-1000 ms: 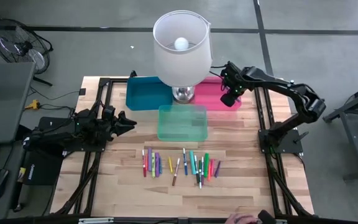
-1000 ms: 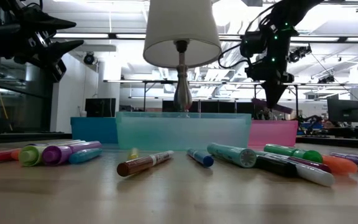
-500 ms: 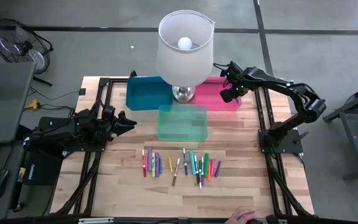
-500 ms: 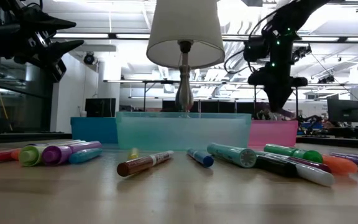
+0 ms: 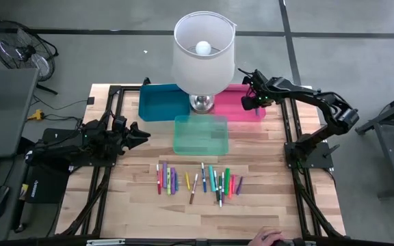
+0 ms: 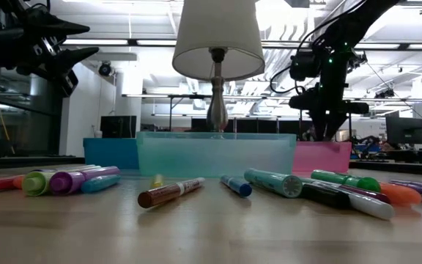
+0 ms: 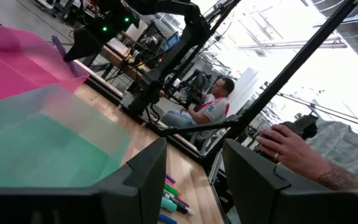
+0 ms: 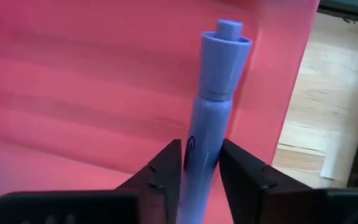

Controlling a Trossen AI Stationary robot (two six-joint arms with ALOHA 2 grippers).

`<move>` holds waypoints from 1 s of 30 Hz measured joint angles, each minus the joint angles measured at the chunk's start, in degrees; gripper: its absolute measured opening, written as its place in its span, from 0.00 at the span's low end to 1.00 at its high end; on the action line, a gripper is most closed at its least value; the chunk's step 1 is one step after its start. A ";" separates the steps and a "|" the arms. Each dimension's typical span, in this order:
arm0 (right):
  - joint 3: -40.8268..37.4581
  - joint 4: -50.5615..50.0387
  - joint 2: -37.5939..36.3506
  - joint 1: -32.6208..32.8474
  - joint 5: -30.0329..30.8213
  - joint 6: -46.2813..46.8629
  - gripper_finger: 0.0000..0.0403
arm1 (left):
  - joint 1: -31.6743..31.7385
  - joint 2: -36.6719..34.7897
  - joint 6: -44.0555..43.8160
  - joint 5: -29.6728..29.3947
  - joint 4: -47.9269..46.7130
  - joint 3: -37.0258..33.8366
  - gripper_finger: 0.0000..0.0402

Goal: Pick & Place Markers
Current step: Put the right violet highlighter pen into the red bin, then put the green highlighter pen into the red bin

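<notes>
My right gripper (image 5: 247, 102) (image 8: 201, 163) hangs over the pink bin (image 5: 232, 113) (image 8: 73, 93) at the table's far right and is opening around a purple-blue marker (image 8: 215, 87). In the low view, my right gripper (image 6: 327, 130) points down just above the pink bin's rim (image 6: 321, 155). Several more markers (image 5: 198, 180) (image 6: 167, 192) lie flat in a row on the wood near the table's near edge. My left gripper (image 5: 142, 134) (image 7: 194, 180) waits open at the table's left, touching nothing. My right gripper has the marker's barrel (image 8: 199, 140) between its two fingers (image 8: 166, 167). It comes from above, pointing down. The marker lies across the fingers and its ends stick out to either side. It is lifted clear of everything.
A white-shaded lamp (image 5: 204, 51) (image 6: 217, 37) stands between the teal bin (image 5: 161, 102) and the pink bin, close beside my right gripper. A clear green bin (image 5: 200, 134) (image 6: 215, 152) sits in front of it. A person's hand (image 7: 297, 149) shows at the near edge.
My right gripper has gone down toward the pink bin and a little toward the lamp, turning until its fingers point more steeply down, now opening around the marker. The lamp shade has shifted slightly toward the table's right.
</notes>
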 joint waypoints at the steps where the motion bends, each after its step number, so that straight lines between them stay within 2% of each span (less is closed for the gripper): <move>1: 0.00 0.08 0.00 0.00 0.02 0.24 0.29 | -0.02 0.00 0.02 -0.13 0.00 0.00 0.39; 7: 0.00 0.11 -0.04 0.00 -0.51 0.37 0.44 | -0.02 0.00 0.00 -0.13 0.00 0.00 0.39; 11: -0.04 0.22 -2.34 0.00 -1.93 0.29 0.49 | 0.00 0.00 0.02 -0.13 0.00 0.00 0.39; 15: -0.04 -2.02 -6.16 0.00 -3.26 0.32 0.51 | -0.01 -0.01 0.01 -0.11 0.00 0.00 0.39; 21: -0.04 -6.55 -12.49 2.00 -8.92 1.90 0.51 | 0.00 0.00 0.00 -0.09 0.00 0.00 0.39; 26: -0.04 -10.07 -17.78 6.63 -10.08 6.05 0.51 | 0.00 0.00 0.01 -0.06 0.00 0.00 0.39; 30: -0.61 -14.72 -20.87 13.17 -8.65 12.04 0.51 | 0.00 -0.02 0.02 0.11 0.02 0.00 0.39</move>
